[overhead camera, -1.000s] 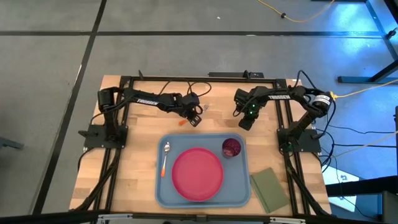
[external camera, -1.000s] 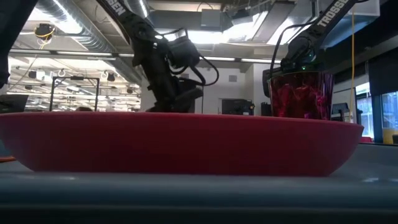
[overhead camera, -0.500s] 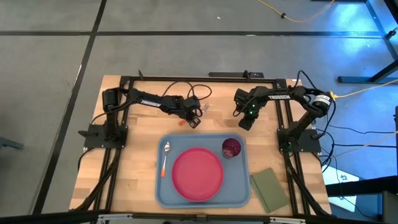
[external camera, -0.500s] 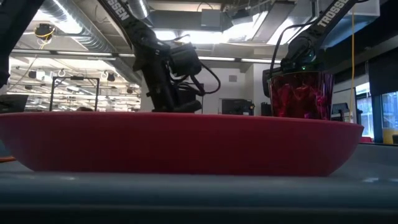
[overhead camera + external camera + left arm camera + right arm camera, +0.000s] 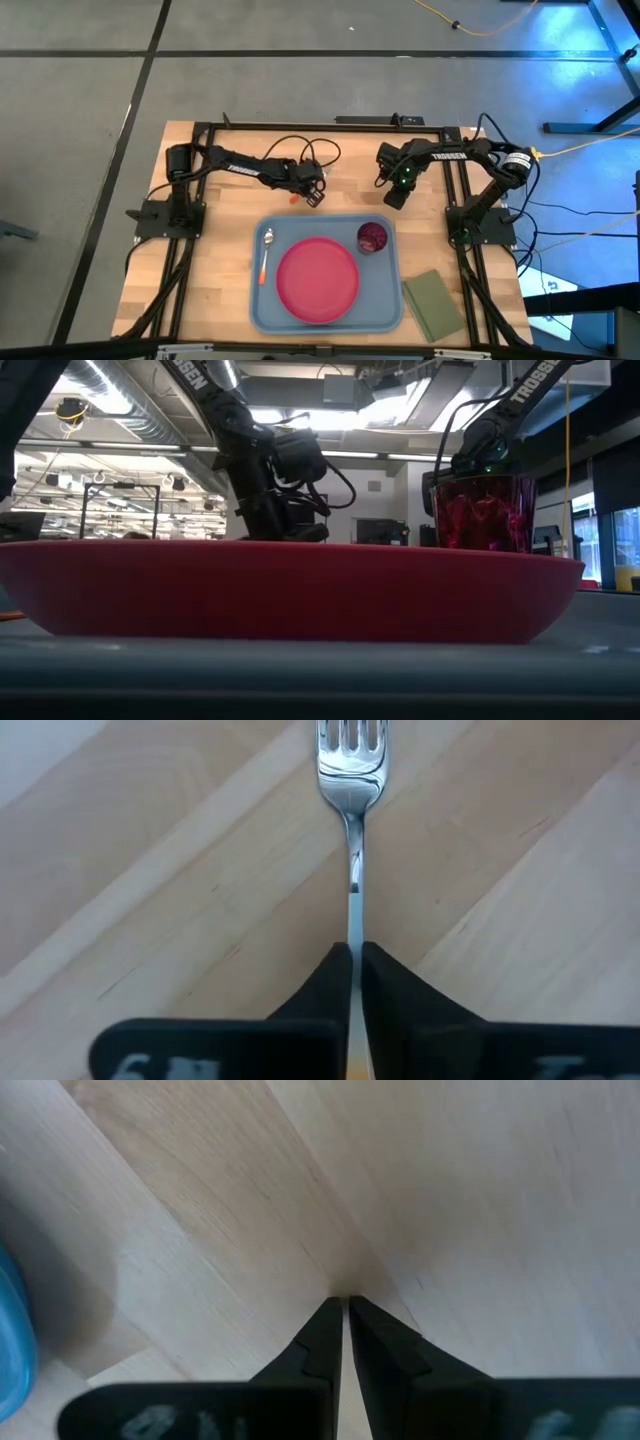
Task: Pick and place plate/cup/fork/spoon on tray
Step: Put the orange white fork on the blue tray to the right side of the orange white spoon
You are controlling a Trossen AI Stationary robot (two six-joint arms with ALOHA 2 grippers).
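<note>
Silver-tined fork [image 5: 351,780] with its thin stem pinched by the left end effector [image 5: 356,965] over the pale wooden worktop [image 5: 150,870]; right end effector [image 5: 340,1315] pressed together, empty.

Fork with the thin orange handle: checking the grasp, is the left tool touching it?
Touching. In the left wrist view the left tool has its dark fingers closed against the silver-headed fork's stem.

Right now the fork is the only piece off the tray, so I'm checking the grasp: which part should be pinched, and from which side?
The thin handle, from above. The fork lies flat on the table, so only its narrow sides fit between fingers. The left gripper is shut on the handle there, tines pointing away.
</note>
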